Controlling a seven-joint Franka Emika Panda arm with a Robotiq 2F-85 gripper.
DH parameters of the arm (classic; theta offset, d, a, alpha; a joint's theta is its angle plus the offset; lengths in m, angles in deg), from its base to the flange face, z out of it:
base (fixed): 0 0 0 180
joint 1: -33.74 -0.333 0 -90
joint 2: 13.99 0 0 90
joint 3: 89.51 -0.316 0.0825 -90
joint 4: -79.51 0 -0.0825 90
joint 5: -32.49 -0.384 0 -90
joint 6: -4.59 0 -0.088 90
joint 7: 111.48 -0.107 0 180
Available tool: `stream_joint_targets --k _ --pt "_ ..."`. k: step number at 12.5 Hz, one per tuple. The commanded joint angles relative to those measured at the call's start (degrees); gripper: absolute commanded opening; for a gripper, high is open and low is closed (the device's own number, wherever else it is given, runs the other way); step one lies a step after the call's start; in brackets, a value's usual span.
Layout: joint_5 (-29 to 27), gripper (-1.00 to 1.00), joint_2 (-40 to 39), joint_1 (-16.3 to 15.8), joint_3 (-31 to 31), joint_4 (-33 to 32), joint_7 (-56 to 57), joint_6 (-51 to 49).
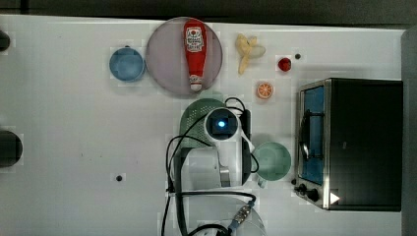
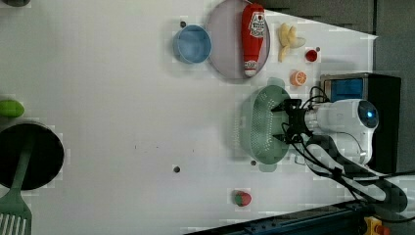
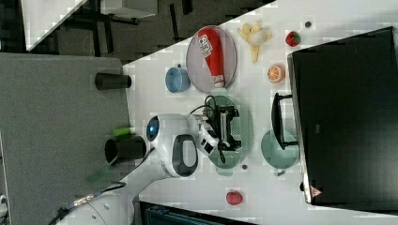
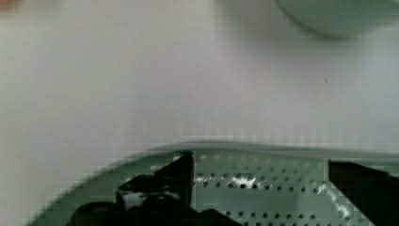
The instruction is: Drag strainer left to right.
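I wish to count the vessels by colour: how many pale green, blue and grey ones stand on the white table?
Pale green: 2, the strainer and the mug
Blue: 1, the bowl
Grey: 1, the plate
Total: 4

Strainer (image 2: 262, 125) perforated green plastic; table (image 2: 122, 122) smooth white.

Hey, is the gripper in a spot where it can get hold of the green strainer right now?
Probably yes. The gripper hangs open right over the strainer, its fingers inside the bowl near the rim, with nothing between them. The mug stands apart, beside it.
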Motion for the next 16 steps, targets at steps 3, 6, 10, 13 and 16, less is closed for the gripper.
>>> stream_joint_targets --k 3,6,10,13,16 --pt "0.57 1.0 1.5 1.27 2.91 1.32 6.92 -1.07" --pt "0.53 1.0 1.51 1.27 4.06 1.31 12.2 -1.04" --pt "0.49 1.0 1.66 1.25 5.25 1.34 11.79 -1.02" --pt "0.49 1.0 5.77 1.1 2.64 0.37 23.23 -2.51" --pt "0.23 1.0 14.22 1.1 0.88 0.31 41.42 -4.87"
